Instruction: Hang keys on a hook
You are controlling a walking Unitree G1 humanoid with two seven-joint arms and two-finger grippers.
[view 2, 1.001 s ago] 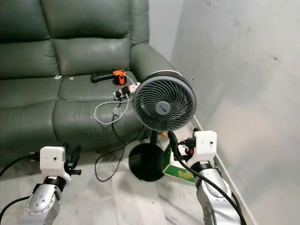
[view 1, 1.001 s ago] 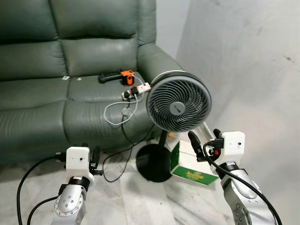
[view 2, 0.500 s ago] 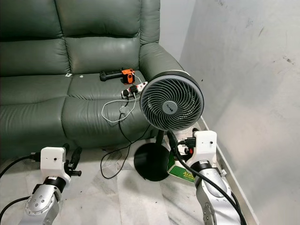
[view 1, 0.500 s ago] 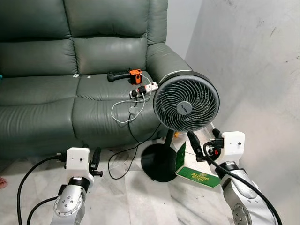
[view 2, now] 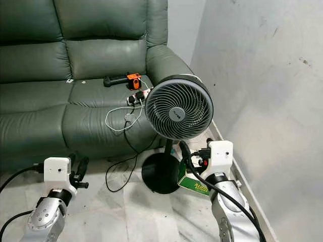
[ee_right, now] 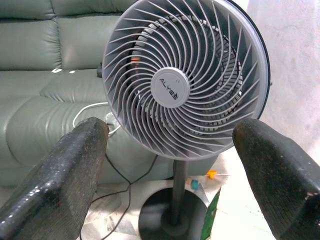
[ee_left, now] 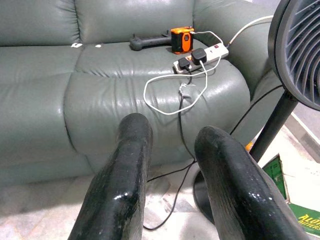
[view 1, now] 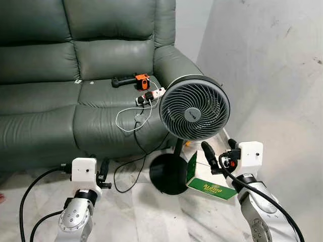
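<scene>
We see no keys or hook near our empty, parted left gripper (ee_left: 172,175) and wider right gripper (ee_right: 172,165) (facing the round grey fan (view 1: 194,108)).

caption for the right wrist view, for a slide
Open right gripper faces a grey pedestal fan standing before a green leather sofa.

A standing fan (view 1: 194,108) blocks the way ahead, its round base (view 1: 169,174) planted on the floor. Behind the fan the green sofa (view 1: 75,75) closes off the room. A green box (view 1: 209,182) leans beside its base, and a black cable (view 1: 132,161) trails across the floor (view 1: 136,217) left of the fan.
</scene>
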